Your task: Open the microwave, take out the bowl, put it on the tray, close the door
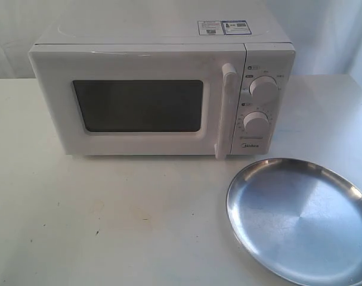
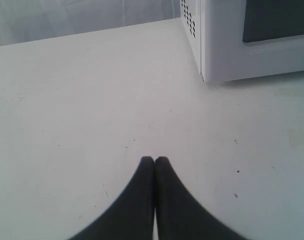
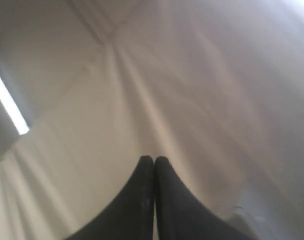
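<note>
The white microwave [image 1: 163, 89] stands at the back of the table, its door [image 1: 139, 107] closed, with the vertical bar handle [image 1: 225, 110] beside two round dials [image 1: 263, 89]. The silver tray [image 1: 300, 217] lies in front of it to the right and holds nothing. The bowl is out of view. Neither arm shows in the exterior view. My left gripper [image 2: 154, 160] is shut over bare tabletop, with the microwave's corner [image 2: 212, 45] some way ahead. My right gripper [image 3: 154, 160] is shut and faces a creased white cloth.
The white table [image 1: 109, 220] spreads in front of the microwave. A white cloth backdrop [image 3: 141, 75] hangs behind the scene. Vent holes [image 2: 188, 17] mark the microwave's side wall in the left wrist view.
</note>
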Robot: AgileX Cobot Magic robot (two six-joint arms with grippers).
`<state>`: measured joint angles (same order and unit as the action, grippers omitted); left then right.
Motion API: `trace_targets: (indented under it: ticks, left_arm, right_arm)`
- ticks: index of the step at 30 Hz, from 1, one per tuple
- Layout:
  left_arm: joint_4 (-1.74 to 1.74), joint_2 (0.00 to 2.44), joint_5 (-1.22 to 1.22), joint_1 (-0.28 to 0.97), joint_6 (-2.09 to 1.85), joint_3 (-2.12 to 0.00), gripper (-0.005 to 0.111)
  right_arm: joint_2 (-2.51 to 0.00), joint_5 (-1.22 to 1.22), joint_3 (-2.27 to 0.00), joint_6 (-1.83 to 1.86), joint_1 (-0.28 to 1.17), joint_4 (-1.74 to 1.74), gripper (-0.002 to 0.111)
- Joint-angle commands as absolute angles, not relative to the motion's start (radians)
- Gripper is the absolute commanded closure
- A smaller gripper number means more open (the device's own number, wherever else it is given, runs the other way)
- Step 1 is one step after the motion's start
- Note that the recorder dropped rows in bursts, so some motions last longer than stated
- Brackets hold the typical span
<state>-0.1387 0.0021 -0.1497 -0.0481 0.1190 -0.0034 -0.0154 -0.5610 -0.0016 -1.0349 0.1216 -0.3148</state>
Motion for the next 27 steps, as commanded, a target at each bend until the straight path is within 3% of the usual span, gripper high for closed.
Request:
trace_targets:
  ticks: [1,15,21,27]
  left_arm:
    - [-0.135,0.000,-0.149,-0.047,0.125,0.000,0.107]
    - [-0.135,0.000,-0.149,-0.047,0.125,0.000,0.107]
    - [-0.135,0.000,-0.149,-0.047,0.125,0.000,0.107]
    - [-0.135,0.000,-0.149,-0.047,0.125,0.000,0.107]
  right_arm:
    - [-0.081,-0.954,-0.076,-1.197,0.120,-0.655,0.108]
    - [-0.680,-0.980,-0.436,-1.197,0.119,-0.883,0.108]
    - [-0.989,-1.151,-0.466,-0.916,0.119,-1.136,0.108]
    - [-1.274,-1.090,-0.466,-0.774,0.120,-1.229,0.108]
